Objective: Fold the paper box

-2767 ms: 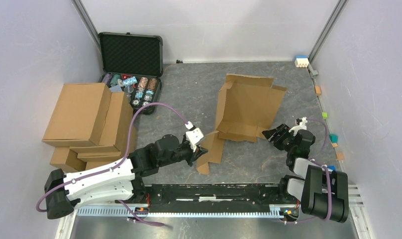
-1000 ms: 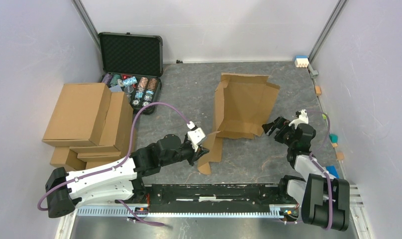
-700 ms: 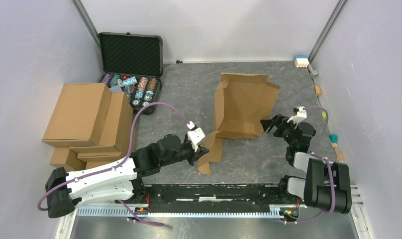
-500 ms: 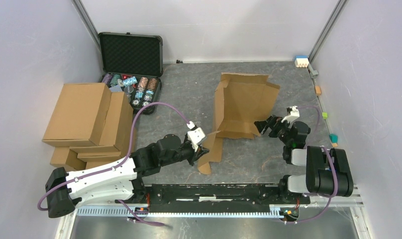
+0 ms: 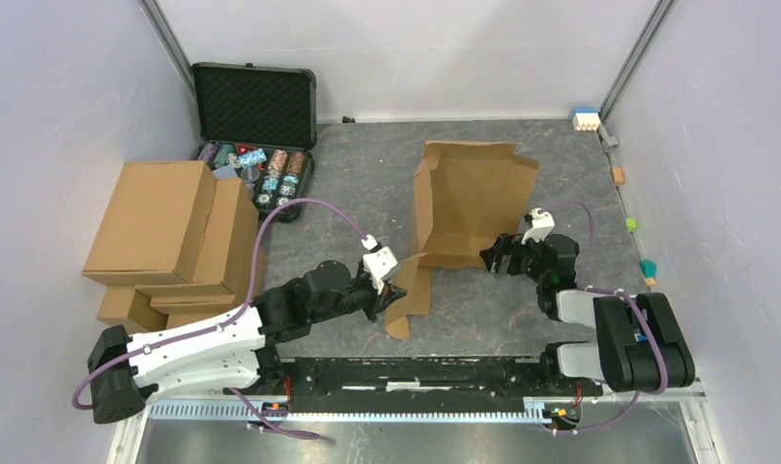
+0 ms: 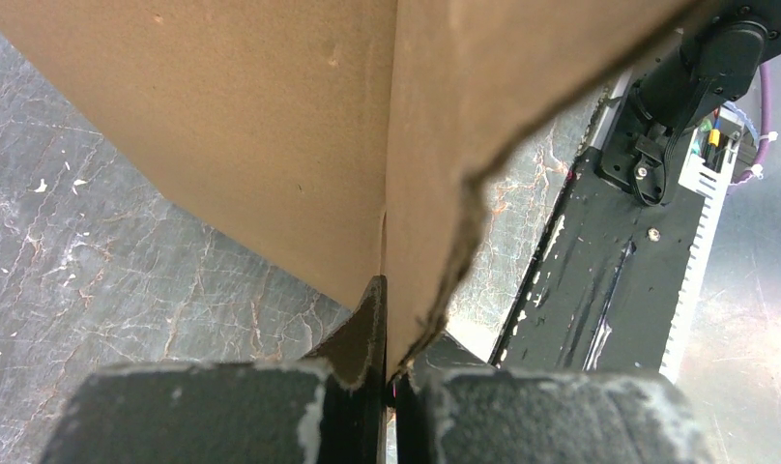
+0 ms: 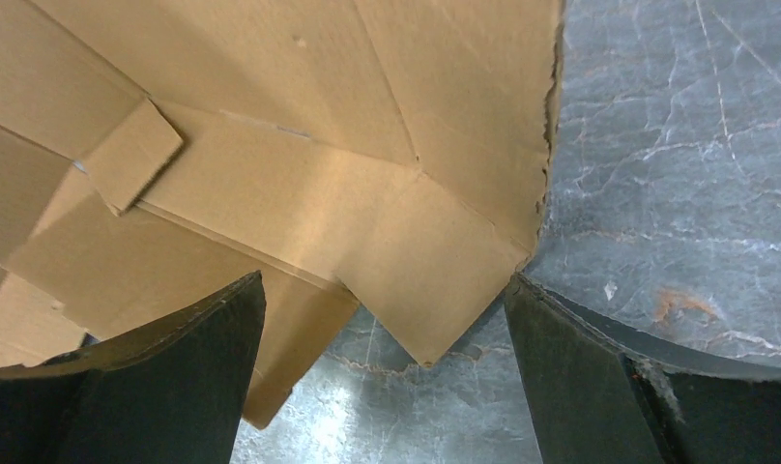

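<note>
Top view: the paper box (image 5: 472,198) lay partly folded mid-table, back and left panels raised. One flap (image 5: 411,290) trailed toward the near edge. The left gripper (image 5: 392,289) was clamped on that flap. The right gripper (image 5: 495,256) sat at the box's near right corner, jaws spread. A stack of brown cartons (image 5: 169,237) stood far left on the grey table (image 5: 358,184), with an open black case (image 5: 254,104) of poker chips (image 5: 261,169) behind them.

Left wrist view: the left gripper (image 6: 387,324) was pinched tight on the flap's torn edge (image 6: 435,242), with the cardboard rising straight out between its fingers.

Right wrist view: the right gripper (image 7: 382,353) stood wide open, grasping nothing. A pointed corner of the box (image 7: 420,290) lay between its fingers. I could not tell whether either finger touched it.
</note>
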### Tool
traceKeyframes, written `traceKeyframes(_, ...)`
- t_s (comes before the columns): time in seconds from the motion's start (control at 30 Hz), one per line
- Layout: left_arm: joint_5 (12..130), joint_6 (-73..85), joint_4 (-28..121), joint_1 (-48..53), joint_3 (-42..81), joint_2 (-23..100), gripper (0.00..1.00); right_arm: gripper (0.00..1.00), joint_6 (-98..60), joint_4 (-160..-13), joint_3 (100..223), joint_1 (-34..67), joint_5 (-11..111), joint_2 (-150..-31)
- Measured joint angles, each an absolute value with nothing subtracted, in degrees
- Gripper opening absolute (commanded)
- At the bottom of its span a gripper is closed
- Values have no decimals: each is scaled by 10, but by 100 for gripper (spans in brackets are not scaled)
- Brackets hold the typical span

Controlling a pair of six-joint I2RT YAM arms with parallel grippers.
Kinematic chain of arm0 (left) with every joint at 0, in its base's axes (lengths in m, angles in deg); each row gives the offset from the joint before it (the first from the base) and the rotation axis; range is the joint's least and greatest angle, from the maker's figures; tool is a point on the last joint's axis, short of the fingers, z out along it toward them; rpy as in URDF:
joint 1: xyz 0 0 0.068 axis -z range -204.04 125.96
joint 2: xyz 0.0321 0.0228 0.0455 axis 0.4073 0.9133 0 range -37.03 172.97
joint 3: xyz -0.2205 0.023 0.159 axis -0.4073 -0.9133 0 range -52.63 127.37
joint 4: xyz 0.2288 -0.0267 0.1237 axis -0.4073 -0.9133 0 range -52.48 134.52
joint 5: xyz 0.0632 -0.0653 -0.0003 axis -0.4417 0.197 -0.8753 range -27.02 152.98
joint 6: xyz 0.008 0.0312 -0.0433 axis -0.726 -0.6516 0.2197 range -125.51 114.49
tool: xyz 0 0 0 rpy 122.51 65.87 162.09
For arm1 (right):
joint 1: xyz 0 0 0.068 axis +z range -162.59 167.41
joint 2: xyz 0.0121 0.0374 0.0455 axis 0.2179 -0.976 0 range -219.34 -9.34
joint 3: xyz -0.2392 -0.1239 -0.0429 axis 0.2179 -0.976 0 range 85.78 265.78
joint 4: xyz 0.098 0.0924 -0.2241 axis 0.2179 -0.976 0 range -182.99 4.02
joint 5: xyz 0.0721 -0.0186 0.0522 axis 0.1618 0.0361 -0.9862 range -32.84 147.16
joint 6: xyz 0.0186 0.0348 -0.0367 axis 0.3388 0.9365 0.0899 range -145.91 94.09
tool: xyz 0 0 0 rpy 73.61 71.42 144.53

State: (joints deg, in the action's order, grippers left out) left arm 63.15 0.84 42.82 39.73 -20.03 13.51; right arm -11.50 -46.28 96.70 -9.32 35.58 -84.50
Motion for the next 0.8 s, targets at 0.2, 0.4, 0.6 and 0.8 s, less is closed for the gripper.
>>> traceKeyframes(0.2,631,9,428,397,-200,135,2,98,-148,-509,976,-71,401,-839)
traceKeyframes(0.4,631,9,428,397,-200,135,2,98,-123,-491,970,-128,394,-821)
traceKeyframes(0.6,631,9,428,397,-200,135,2,98,-85,-402,959,-183,357,-842)
traceKeyframes(0.8,631,9,429,398,-200,135,2,98,-45,-278,1001,-180,286,-971)
